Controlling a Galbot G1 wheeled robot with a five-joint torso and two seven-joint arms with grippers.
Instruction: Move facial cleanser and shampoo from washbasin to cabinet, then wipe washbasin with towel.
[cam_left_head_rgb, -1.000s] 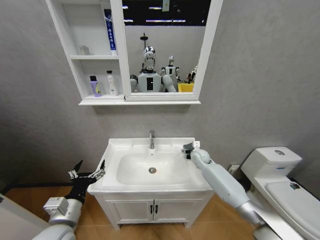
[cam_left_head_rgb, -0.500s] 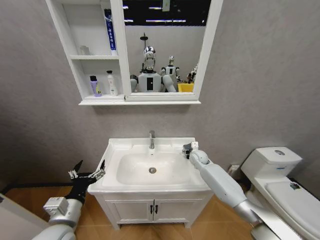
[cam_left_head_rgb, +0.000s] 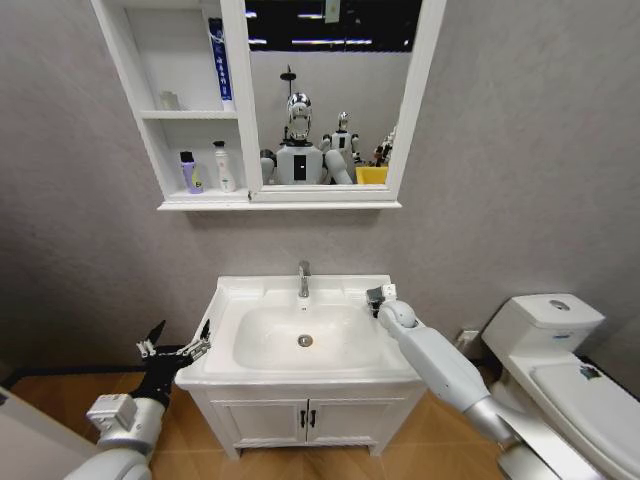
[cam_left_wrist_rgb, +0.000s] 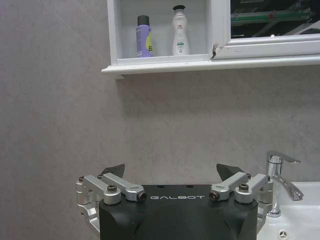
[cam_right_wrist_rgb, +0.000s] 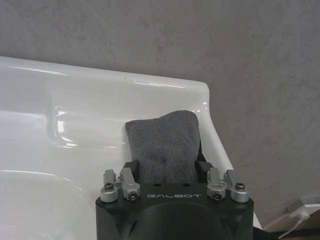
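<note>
From the head view, two bottles (cam_left_head_rgb: 207, 168) already stand on the cabinet (cam_left_head_rgb: 190, 110) shelf, and the washbasin (cam_left_head_rgb: 305, 340) looks bare of them, so only wiping seems left.

The left wrist view shows the left gripper (cam_left_wrist_rgb: 172, 175) spread wide and empty beside the basin.

In the right wrist view the right gripper (cam_right_wrist_rgb: 169, 167) is closing around the towel (cam_right_wrist_rgb: 165, 145) at the basin's back right corner.

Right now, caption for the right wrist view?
Right tool closes on the grey towel on the washbasin back corner.

Even, bright overhead light; ceiling strips reflect in the cabinet (cam_left_head_rgb: 250, 100) mirror. Soft shadow falls beneath the cabinet. Glare streaks the washbasin (cam_right_wrist_rgb: 60, 115) rim. Head view bows at edges; all sharp.
</note>
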